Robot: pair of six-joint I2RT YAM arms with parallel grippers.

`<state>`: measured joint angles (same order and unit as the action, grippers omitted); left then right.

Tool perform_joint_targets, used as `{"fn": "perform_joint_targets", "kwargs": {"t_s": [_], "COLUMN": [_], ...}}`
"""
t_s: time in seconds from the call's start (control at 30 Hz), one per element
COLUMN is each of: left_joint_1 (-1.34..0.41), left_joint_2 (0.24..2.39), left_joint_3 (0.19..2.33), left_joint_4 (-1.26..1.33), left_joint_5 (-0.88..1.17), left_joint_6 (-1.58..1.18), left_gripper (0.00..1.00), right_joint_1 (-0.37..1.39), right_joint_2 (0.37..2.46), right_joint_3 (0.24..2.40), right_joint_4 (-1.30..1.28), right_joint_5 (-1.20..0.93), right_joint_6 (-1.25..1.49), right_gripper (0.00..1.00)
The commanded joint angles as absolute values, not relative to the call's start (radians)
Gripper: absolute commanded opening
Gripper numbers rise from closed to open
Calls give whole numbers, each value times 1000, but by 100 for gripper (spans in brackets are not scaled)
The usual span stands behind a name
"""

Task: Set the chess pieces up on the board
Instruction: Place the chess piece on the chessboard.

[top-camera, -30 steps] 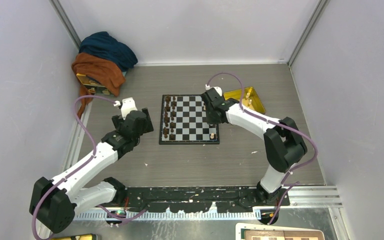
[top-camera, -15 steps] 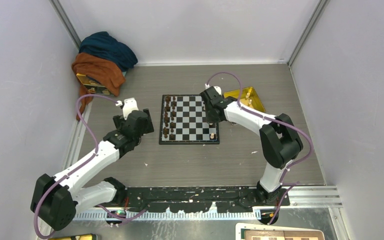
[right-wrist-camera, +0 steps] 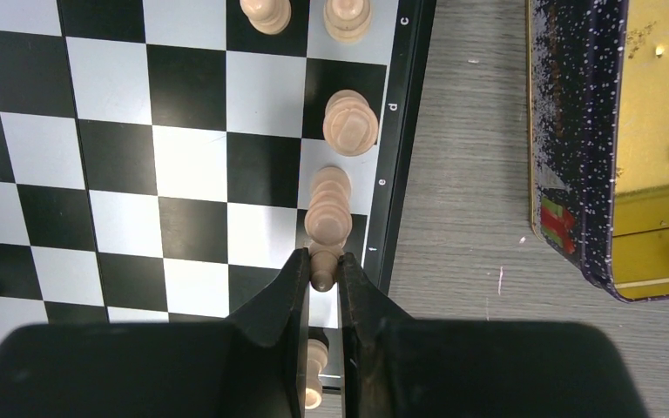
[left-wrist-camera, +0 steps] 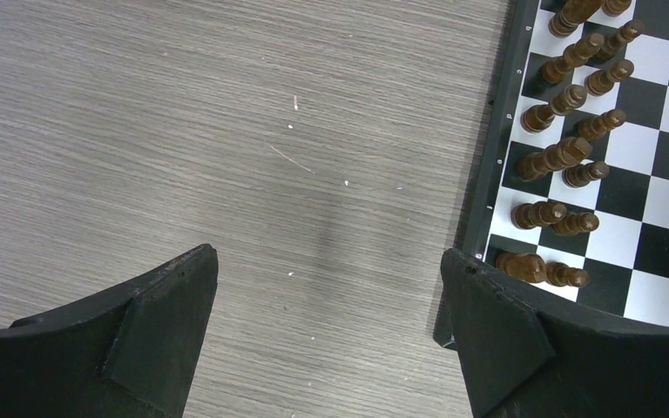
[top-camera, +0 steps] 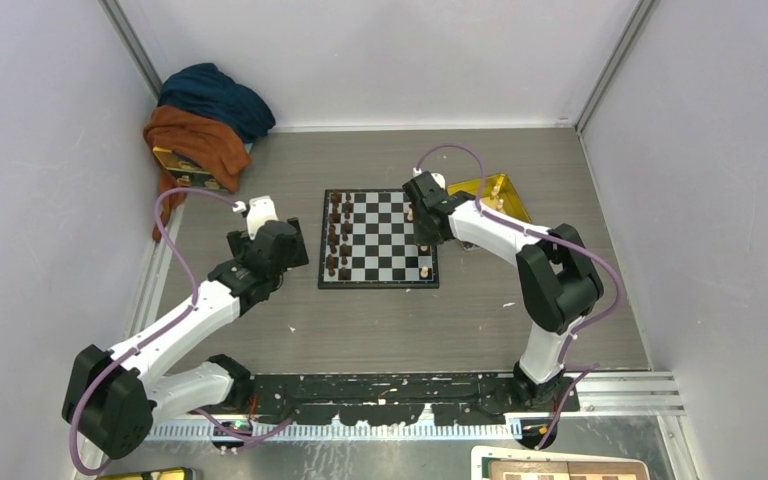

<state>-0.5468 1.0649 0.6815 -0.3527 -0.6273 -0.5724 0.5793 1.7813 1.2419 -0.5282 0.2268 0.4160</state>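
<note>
Overhead, the chessboard [top-camera: 378, 240] lies mid-table, with the right gripper [top-camera: 423, 238] over its right edge and the left gripper [top-camera: 290, 243] just beside its left edge.

Left wrist: fingers spread wide and empty above the bare table [left-wrist-camera: 226, 157], beside dark brown chess pieces [left-wrist-camera: 566, 157].

Right wrist: fingers pinch a light-tan chess piece [right-wrist-camera: 322, 270] over the board's edge column, near the yellow tray [right-wrist-camera: 653, 174].
</note>
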Motion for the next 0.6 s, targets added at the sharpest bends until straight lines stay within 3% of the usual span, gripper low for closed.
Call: {"fn": "perform_joint_targets", "kwargs": {"t_s": [0.0, 0.17, 0.4, 0.57], "left_joint_1": [-552, -552, -552, -552], "left_joint_2": [1063, 1060, 1060, 1062], "left_joint_3": [695, 694, 693, 693], "left_joint_4": [-319, -319, -319, -316], "left_joint_5": [-647, -647, -646, -646], "left_joint_6": [-581, -582, -581, -580], "left_gripper": [100, 100, 100, 100], "right_joint_1": [574, 574, 575, 575], "right_joint_2": [1776, 1780, 1780, 1779], "right_joint_3": [1285, 1292, 1302, 1313], "right_joint_4": [-524, -534, -543, -550], "right_joint_5": [216, 216, 215, 215], "right_joint_6": [413, 414, 410, 407], "right_gripper": [1, 5, 29, 32]}}
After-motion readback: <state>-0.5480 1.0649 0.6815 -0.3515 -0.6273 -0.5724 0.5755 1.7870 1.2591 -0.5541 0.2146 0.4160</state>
